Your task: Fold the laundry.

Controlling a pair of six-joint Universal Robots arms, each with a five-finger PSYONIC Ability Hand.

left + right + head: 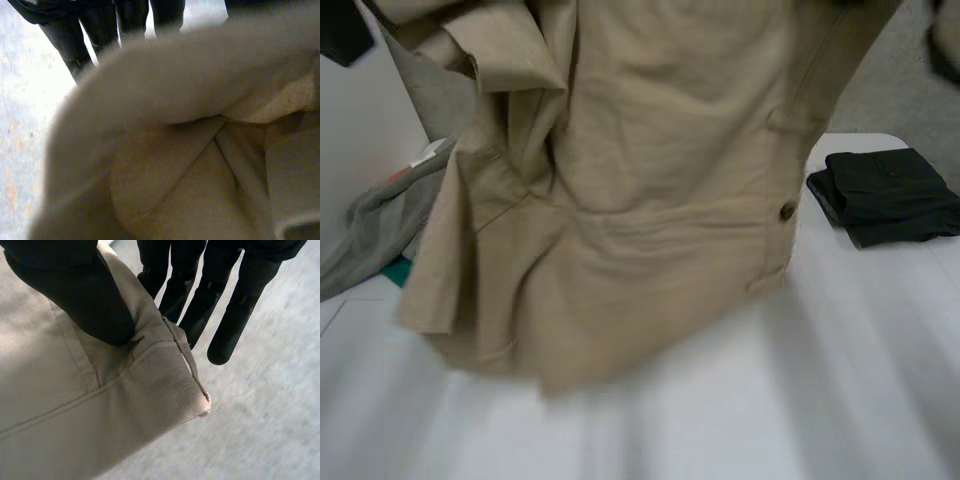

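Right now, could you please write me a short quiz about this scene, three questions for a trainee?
1. True or false: the beige garment lies spread flat on the white table.
2. What lies folded on the table at the robot's right? A) black garment B) red towel C) striped sock
3. Fill in: the right hand pinches the ____ garment between thumb and fingers.

Key: 1 false, it hangs held up over the table; 2 A; 3 beige.
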